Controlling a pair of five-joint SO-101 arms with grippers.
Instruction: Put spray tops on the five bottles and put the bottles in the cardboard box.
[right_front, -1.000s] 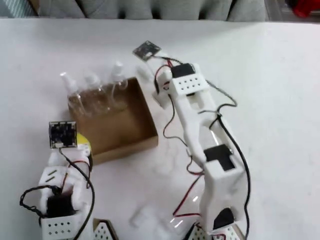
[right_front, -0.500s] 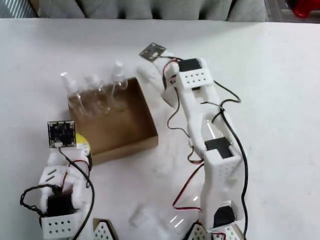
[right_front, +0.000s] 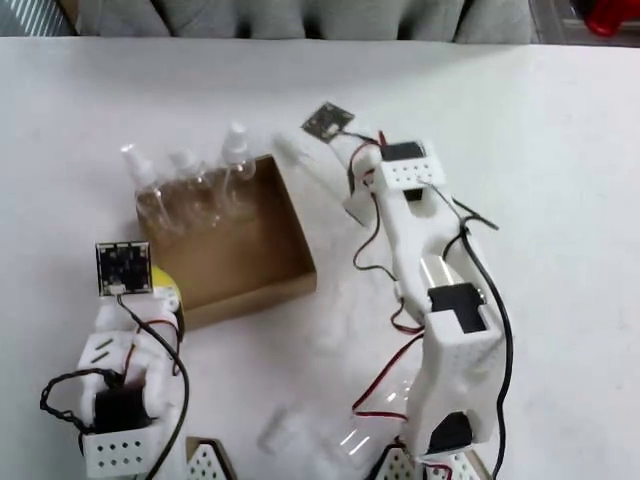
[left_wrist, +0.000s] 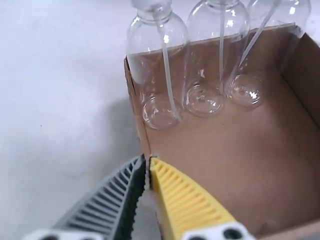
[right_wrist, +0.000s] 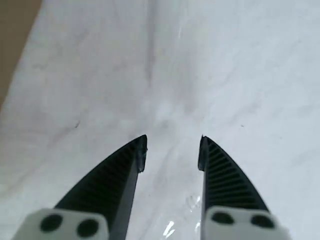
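Observation:
The cardboard box (right_front: 255, 262) lies open left of the table's middle. Three clear bottles with spray tops (right_front: 190, 185) stand in a row along its far side; the left wrist view shows their dip tubes and bases (left_wrist: 202, 97). My left gripper (left_wrist: 148, 161), with one grey and one yellow finger, is shut on the box's near left wall (left_wrist: 136, 107). To the right of the box, my right gripper (right_wrist: 172, 150) is open over bare white table with nothing between its black fingers. The right arm (right_front: 415, 215) stretches from the front edge toward the back.
A faint clear item (right_front: 290, 150) lies on the table behind the box's far right corner. Another clear item (right_front: 280, 430) lies near the front edge between the arm bases. A brown corner of the box (right_wrist: 12, 30) is beside my right gripper.
The right arm has swung to the right, away from the box's far right corner. The left arm, the box and the bottles have stayed put.

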